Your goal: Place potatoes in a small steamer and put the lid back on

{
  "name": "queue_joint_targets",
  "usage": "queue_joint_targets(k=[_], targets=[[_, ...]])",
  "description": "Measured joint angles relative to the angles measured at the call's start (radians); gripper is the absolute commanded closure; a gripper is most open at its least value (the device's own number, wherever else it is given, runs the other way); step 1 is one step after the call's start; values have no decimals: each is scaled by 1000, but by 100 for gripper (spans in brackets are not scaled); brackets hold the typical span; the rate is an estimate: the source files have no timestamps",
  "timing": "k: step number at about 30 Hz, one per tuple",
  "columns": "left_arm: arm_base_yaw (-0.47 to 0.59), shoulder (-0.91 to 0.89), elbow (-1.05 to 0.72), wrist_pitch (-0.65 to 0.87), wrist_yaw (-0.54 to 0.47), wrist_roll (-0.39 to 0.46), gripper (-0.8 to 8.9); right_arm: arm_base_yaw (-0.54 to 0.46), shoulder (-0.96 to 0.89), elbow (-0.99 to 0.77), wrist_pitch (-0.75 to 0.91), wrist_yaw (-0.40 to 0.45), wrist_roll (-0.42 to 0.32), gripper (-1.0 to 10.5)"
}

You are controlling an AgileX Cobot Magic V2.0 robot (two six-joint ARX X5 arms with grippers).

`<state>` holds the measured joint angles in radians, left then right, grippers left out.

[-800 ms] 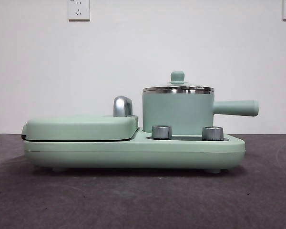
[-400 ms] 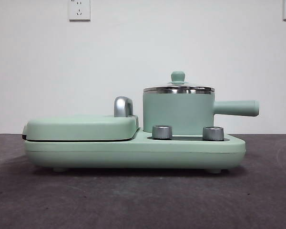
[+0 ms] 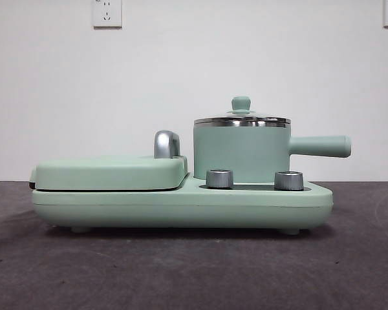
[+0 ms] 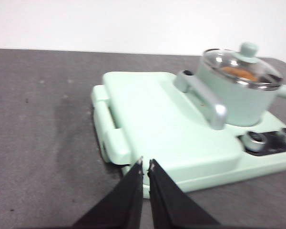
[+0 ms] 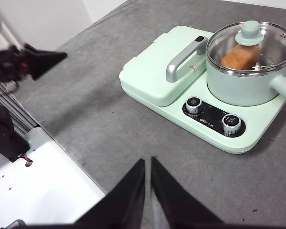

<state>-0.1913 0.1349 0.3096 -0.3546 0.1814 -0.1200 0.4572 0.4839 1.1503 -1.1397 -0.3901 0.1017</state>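
Note:
The small steamer stands on the right of a mint-green cooker base, its side handle pointing right. The glass lid with its green knob sits on the steamer's rim. The orange-brown potato lies inside the steamer under the lid; it also shows in the left wrist view. My left gripper is shut and empty, off the griddle end of the cooker. My right gripper is shut and empty, high above the table in front of the cooker's knobs. Neither gripper shows in the front view.
The flat griddle cover with a chrome handle fills the cooker's left half. Two steel knobs sit on the cooker's front. In the right wrist view a white board and the other arm lie beyond the table's edge.

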Motion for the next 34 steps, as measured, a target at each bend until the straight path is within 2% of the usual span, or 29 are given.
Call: queue_joint_targets(k=[6,9,12,23,34], targets=[[35,-92,-199,92,-5,19,792,0,0,0,0,0,0,930],[49,-105,-232,99,-57,28,790,0,0,0,0,0,0,929],[65,-114,-250,105,-108,31,790,0,0,0,0,0,0,929],[129,-130,-259,124,-178,31,790,0,0,0,0,0,0,929],[169,-130,-266,145,-183,32,790,0,0,0,0,0,0,930]])
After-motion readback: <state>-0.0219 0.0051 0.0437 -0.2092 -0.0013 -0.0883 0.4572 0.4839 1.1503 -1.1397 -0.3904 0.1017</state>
